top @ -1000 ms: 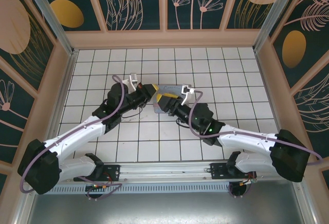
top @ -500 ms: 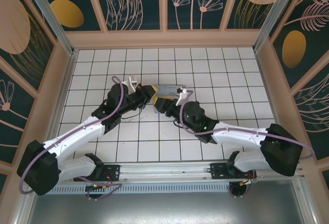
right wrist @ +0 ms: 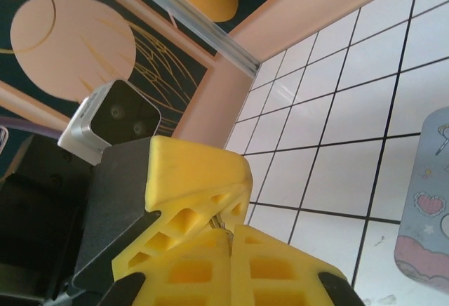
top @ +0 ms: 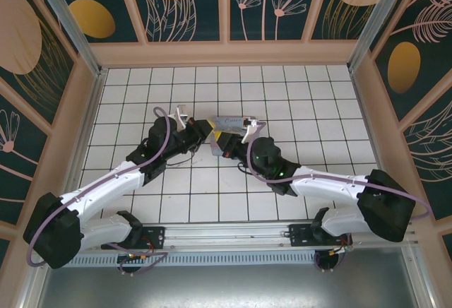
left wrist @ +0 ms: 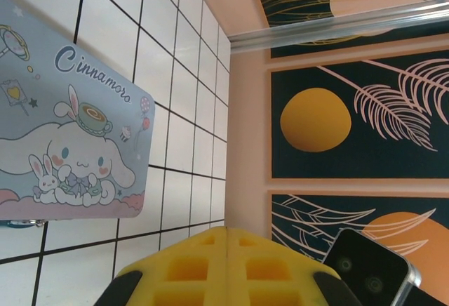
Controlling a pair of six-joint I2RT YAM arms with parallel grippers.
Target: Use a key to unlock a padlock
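- Left gripper (left wrist: pixel 228 267): yellow ribbed pads pressed flat together, no gap at the seam. Whether anything is pinched inside, I cannot tell.
- Right gripper (right wrist: pixel 231 267): same yellow pads, shut as well, with its tip right up against the other arm's yellow finger, nose to nose above the white tiled floor (left wrist: pixel 182 144).
- At that meeting point there's a thin pale sliver (right wrist: pixel 226 223) in the crack. It could be metal, but it's too small to name.
- The tiny dark padlock and the thin dark metal key: neither is plainly visible. My read is that they sit hidden between the 2 sets of pads, if they are held at all.
- Just beyond, the pale blue rectangular tin with the cartoon long-eared character (left wrist: pixel 70 109) lies flat on the tiles, well below both tips.
- Risk 1: with 2 shut grippers this tight together, any misaligned push could skew the key off the keyhole or bend it.
- Risk 2: parts this small in soft pads could rotate or pop out, then drop beside the tin.
- Risk 3: a wide twist could knock a finger into the other gripper and shove it.
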